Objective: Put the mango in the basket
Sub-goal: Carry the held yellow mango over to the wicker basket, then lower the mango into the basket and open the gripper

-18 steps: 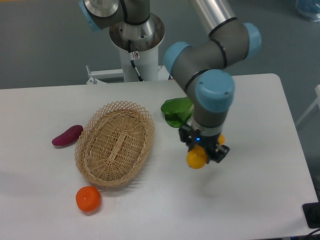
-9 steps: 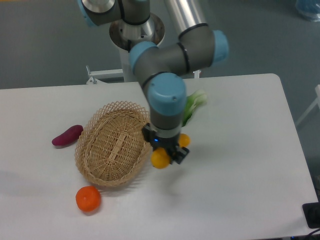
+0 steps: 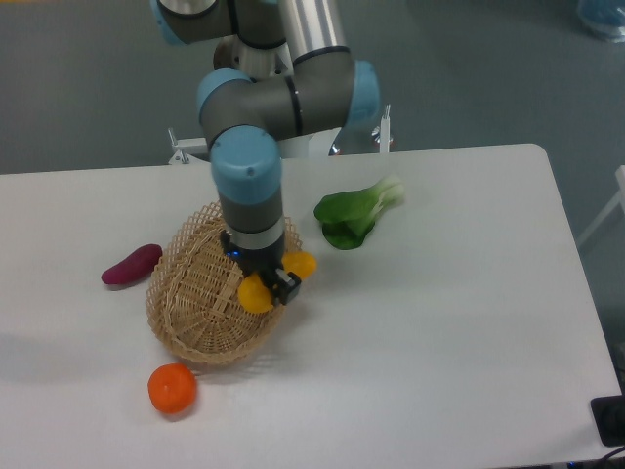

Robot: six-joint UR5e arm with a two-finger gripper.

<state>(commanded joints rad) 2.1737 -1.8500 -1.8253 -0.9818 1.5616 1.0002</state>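
Observation:
The yellow-orange mango [image 3: 256,294] is held in my gripper [image 3: 266,284], which is shut on it. Its two ends stick out on either side of the fingers. The gripper hangs over the right part of the oval tan wicker basket [image 3: 195,293], with the mango above the basket's inside, near its right rim. The mango does not touch the basket floor. The arm's wrist hides part of the basket's far right rim.
A purple sweet potato [image 3: 131,264] lies left of the basket. A round orange tangerine [image 3: 172,388] lies in front of the basket. A green leafy vegetable [image 3: 355,214] lies to the right of the basket, behind the gripper.
The arm has carried the mango leftward, from right of the leafy vegetable to over the basket's right part. The leafy vegetable is now uncovered.

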